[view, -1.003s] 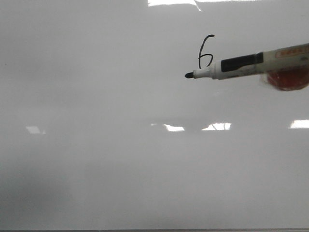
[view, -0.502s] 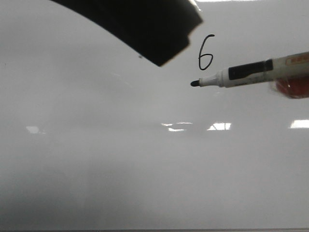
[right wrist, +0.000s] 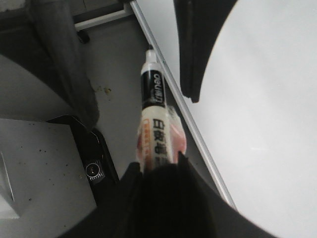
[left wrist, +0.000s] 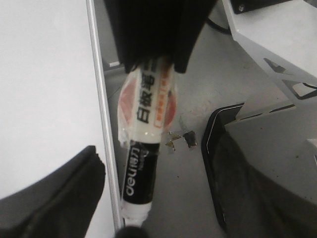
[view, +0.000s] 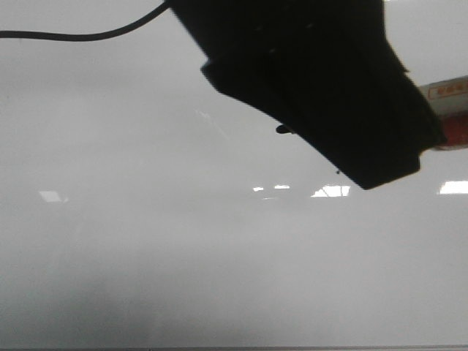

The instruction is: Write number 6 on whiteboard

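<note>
Over the glossy whiteboard (view: 146, 241) — a marker (right wrist: 153, 124), white-barrelled.

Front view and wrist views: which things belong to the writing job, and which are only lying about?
Job: whiteboard; marker; right gripper, shut on the marker. The 6 is hidden behind an arm.
Lying about: black container; white stand.

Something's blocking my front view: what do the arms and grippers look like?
Left arm: matte black, angular, with stepped edges and no visible markings; a thin black cable runs from it. Right gripper: plain black, flat-sided fingers.
</note>
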Tool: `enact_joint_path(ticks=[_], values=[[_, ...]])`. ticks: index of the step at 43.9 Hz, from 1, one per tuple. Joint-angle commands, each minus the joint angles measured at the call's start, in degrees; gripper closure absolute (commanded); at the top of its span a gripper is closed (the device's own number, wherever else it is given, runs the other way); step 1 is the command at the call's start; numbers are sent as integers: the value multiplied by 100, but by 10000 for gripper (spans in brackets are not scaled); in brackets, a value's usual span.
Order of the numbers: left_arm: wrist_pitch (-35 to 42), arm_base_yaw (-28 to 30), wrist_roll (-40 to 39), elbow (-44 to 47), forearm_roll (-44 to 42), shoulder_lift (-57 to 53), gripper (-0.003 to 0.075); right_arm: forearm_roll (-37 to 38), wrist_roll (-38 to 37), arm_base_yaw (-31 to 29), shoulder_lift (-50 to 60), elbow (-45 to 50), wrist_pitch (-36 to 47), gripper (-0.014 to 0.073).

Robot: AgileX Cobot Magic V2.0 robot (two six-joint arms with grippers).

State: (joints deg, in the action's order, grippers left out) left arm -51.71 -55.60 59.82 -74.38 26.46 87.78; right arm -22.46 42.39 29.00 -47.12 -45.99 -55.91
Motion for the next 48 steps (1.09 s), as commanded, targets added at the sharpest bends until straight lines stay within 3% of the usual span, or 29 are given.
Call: enact_joint_path(ticks=[1, 14, 24, 28, 35, 37, 40, 48], values=[[190, -55, 104, -194, 197, -188, 285, -205, 75, 22, 41, -165, 263, 707], [134, -55, 134, -194, 125, -188, 570, -205, 81, 22, 41, -165, 282, 707], [134, -55, 134, -194, 125, -188, 630, -205, 81, 22, 41, -165, 282, 672], [134, -55, 121, -194, 125, -188, 630, -205, 81, 22, 41, -165, 254, 539], [134, -55, 59, -194, 92, -188, 631, -205, 81, 16, 41, -165, 220, 139], [134, -55, -132, -194, -42, -188, 631, -205, 81, 10, 41, -165, 233, 68], [108, -55, -565, -218, -513, -188, 631, -196, 81, -1, 52, -170, 226, 0], [-133, -20, -2696, -408, -2646, -211, 631, 213, -449, -248, 52, -172, 229, -7]])
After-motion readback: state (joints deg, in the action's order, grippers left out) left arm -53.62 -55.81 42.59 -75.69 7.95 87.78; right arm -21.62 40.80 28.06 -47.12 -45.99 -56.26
